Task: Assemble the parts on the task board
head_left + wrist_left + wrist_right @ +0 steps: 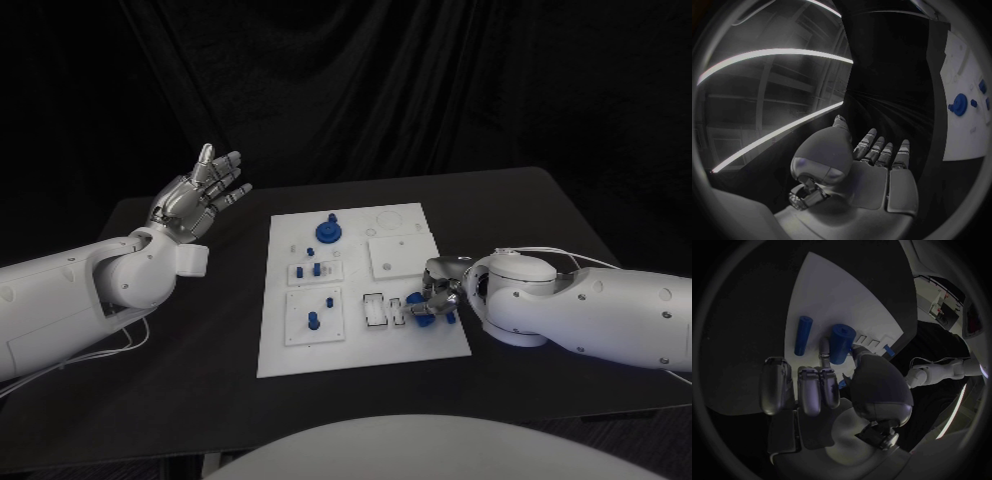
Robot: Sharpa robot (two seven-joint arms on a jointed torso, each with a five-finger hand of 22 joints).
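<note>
The white task board (361, 345) lies in the middle of the black table. My right hand (438, 284) is low over the board's right near part. In the right wrist view my right hand (826, 390) pinches a thick blue cylinder (841, 342) between the thumb and one finger, its other fingers curled in. A thinner blue rod (802, 335) lies on the board beside that cylinder. Blue parts (424, 312) show under the hand in the head view. My left hand (202, 195) is raised off the table left of the board, fingers spread, holding nothing; its palm (873, 175) faces the camera.
A blue round knob (330, 232) stands at the board's far middle, also seen as the knob (959, 104). Small blue pegs (307, 270) and another peg (312, 322) stand in the left blocks. Dark rectangular slots (378, 308) lie just left of my right hand.
</note>
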